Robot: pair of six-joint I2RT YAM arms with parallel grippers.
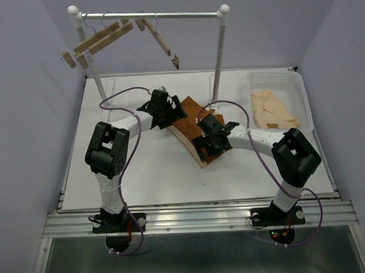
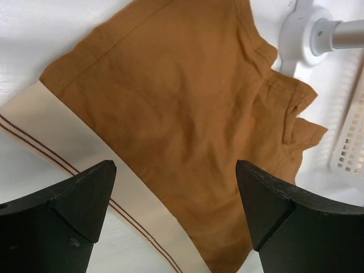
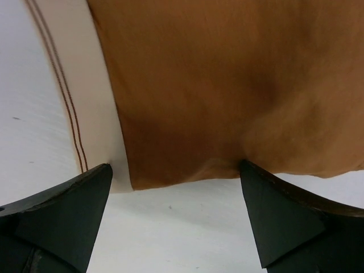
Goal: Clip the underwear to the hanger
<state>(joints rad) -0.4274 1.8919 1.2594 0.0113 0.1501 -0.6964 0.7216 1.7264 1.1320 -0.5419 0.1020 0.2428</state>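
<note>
Rust-brown underwear (image 2: 170, 102) flat on table (image 1: 148, 179); L gripper (image 2: 176, 170), R gripper (image 3: 176, 168) both splayed wide, empty, over waistband (image 3: 102, 85), prob. lining up corner pinches. Hangers (image 1: 101, 38) hang on rail (image 1: 166, 15).

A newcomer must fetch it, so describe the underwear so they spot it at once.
Find the white table with the clothes rail at its back and look at its middle. The underwear lies there: rust-brown fabric with a pale waistband bearing two thin brown stripes. The only other garment is pale cream and lies in the clear bin on the right.
</note>
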